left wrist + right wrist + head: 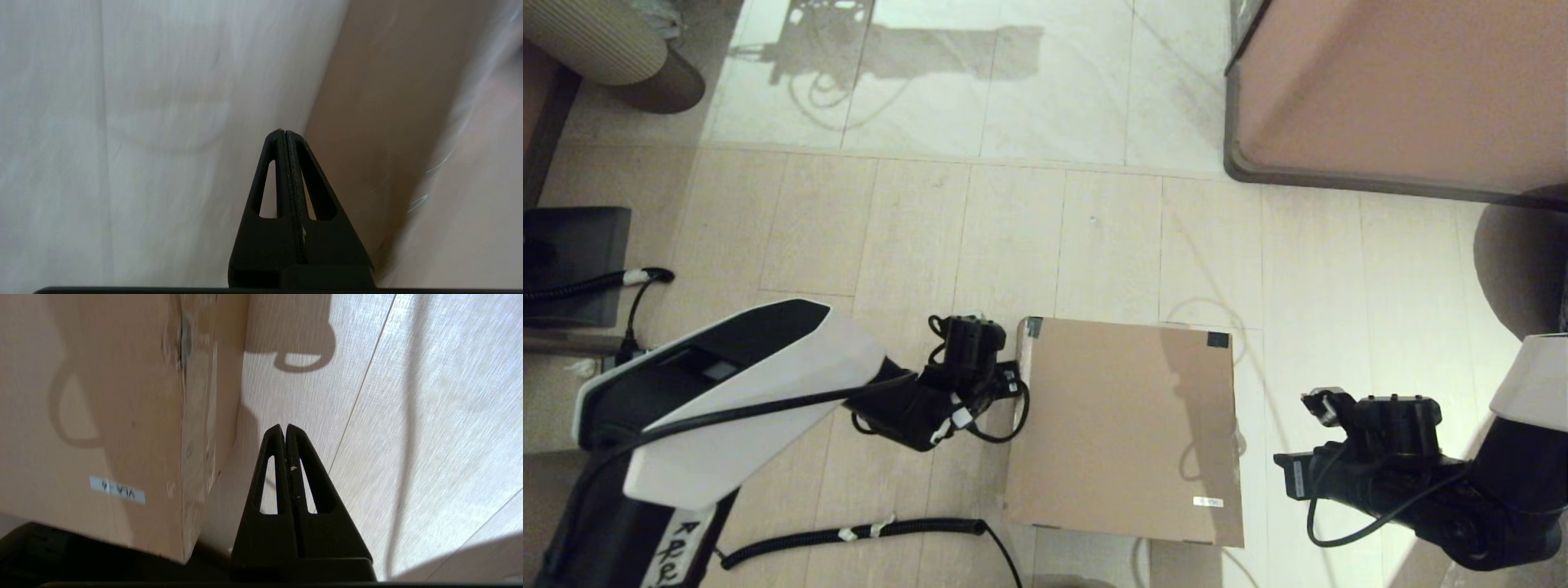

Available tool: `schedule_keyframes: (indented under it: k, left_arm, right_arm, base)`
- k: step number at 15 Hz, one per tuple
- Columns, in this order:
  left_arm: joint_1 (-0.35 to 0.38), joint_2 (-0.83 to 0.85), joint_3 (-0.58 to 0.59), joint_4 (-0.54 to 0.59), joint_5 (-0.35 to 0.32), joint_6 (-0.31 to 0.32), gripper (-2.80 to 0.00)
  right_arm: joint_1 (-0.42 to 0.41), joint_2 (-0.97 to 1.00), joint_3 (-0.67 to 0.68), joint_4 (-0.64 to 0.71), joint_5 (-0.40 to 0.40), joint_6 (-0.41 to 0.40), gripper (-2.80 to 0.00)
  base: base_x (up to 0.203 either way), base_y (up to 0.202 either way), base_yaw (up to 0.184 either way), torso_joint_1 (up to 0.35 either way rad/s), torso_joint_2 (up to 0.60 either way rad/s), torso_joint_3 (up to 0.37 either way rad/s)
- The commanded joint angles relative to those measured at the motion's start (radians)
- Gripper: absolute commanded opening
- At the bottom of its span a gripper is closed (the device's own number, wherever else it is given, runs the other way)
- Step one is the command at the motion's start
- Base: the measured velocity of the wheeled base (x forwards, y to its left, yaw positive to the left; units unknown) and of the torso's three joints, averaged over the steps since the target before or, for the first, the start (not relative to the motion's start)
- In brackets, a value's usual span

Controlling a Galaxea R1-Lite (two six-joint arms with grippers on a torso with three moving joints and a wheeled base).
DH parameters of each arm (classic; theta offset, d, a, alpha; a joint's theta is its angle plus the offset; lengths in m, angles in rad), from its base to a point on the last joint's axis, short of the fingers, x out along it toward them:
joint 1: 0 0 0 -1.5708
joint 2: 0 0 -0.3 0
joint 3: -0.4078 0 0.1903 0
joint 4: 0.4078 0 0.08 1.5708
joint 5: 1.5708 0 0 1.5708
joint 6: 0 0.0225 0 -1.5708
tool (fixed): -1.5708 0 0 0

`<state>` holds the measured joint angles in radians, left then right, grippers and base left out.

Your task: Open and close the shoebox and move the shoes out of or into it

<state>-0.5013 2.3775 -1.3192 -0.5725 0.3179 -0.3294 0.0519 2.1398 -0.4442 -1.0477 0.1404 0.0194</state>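
The shoebox (1127, 429) sits on the floor (1013, 237) directly in front of the robot, between its two arms. It is plain brown cardboard, nearly square, and its flap lid lies flat and closed, so nothing inside can be seen. Black tape (1218, 340) marks the two far lid corners, and a small white label (1208, 501) sits near the near right corner.

The left gripper (1013, 380) is just beside the box's left edge near the far corner; in the left wrist view its two black fingers (282, 171) are pressed together with nothing between them. The right gripper (1319, 404) hangs a short way off the box's right side, and its fingers (286, 465) are likewise closed on nothing, over bare floor.

The floor is pale wood-look tile, giving way to lighter stone tile (980, 82) farther off. A large pinkish-brown cabinet (1405, 90) stands at the far right, a coiled black cable (866, 532) lies near the robot's left, and a ribbed round stool (613, 45) stands at the far left.
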Motion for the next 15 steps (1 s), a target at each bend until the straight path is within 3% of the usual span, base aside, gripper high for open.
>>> schedule_keyframes:
  k: [1, 3, 6, 10, 15]
  left_arm:
    - [0.000, -0.053, 0.105, -0.009, 0.004, -0.005, -2.80]
    - [-0.021, -0.077, 0.193, -0.024, 0.010, -0.020, -2.80]
    - [-0.075, -0.080, 0.235, -0.038, 0.024, -0.084, -2.80]
    - [-0.095, -0.066, 0.206, -0.038, 0.024, -0.085, -2.80]
    - [-0.097, -0.048, 0.202, -0.040, 0.024, -0.086, -2.80]
  right_arm:
    - [0.001, 0.004, 0.001, -0.006, 0.001, 0.002, -2.80]
    - [0.009, 0.023, -0.009, -0.008, 0.001, 0.003, -2.80]
    - [0.033, 0.052, -0.017, -0.021, -0.004, 0.003, -2.80]
    - [0.068, 0.151, -0.051, -0.141, -0.030, 0.000, -2.80]
    - [0.109, 0.171, -0.111, -0.141, -0.054, -0.001, -2.80]
  base:
    - [0.000, 0.000, 0.000, 0.000, 0.00, 0.000]
    - [0.000, 0.000, 0.000, 0.000, 0.00, 0.000]
    - [0.000, 0.000, 0.000, 0.000, 0.00, 0.000]
    - [0.000, 0.000, 0.000, 0.000, 0.00, 0.000]
    - [0.000, 0.000, 0.000, 0.000, 0.00, 0.000]
